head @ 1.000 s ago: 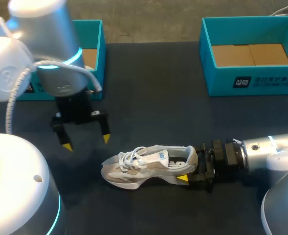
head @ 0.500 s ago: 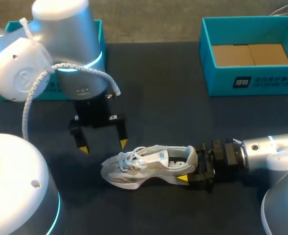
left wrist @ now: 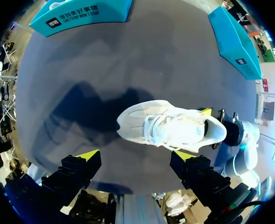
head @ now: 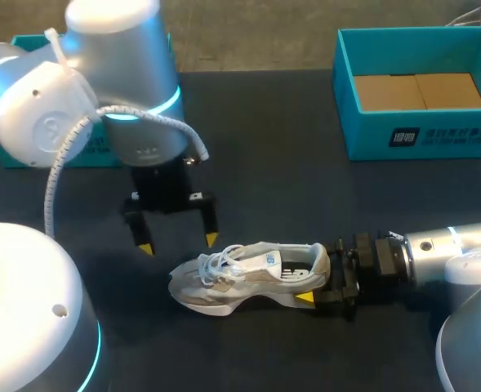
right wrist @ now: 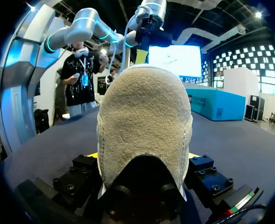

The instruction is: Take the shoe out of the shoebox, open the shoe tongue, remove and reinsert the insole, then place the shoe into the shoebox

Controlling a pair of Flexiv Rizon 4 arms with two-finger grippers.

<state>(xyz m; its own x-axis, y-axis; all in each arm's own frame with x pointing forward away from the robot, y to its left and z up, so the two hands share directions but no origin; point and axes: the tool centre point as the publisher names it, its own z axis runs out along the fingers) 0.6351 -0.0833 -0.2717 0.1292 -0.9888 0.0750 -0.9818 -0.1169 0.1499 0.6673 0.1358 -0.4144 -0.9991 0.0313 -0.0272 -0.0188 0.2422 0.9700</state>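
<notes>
On the dark table (head: 273,147), well apart from the teal shoebox (head: 420,135), the shoe (head: 248,273) sits on its sole. Our right gripper (head: 322,284) is clamped across its heel. Our left gripper (head: 179,243) hangs near the toe end, fingers spread wide. Here's our worry: those tips could land on the laces (head: 216,263) rather than the tongue, snag a loop, and drag the shoe out of the heel grip.

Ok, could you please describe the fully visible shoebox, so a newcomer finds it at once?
On the dark table, look to the far right corner. There stands an open teal shoebox with a bare brown floor. Unlike the other teal box, my left arm does not cover it.
</notes>
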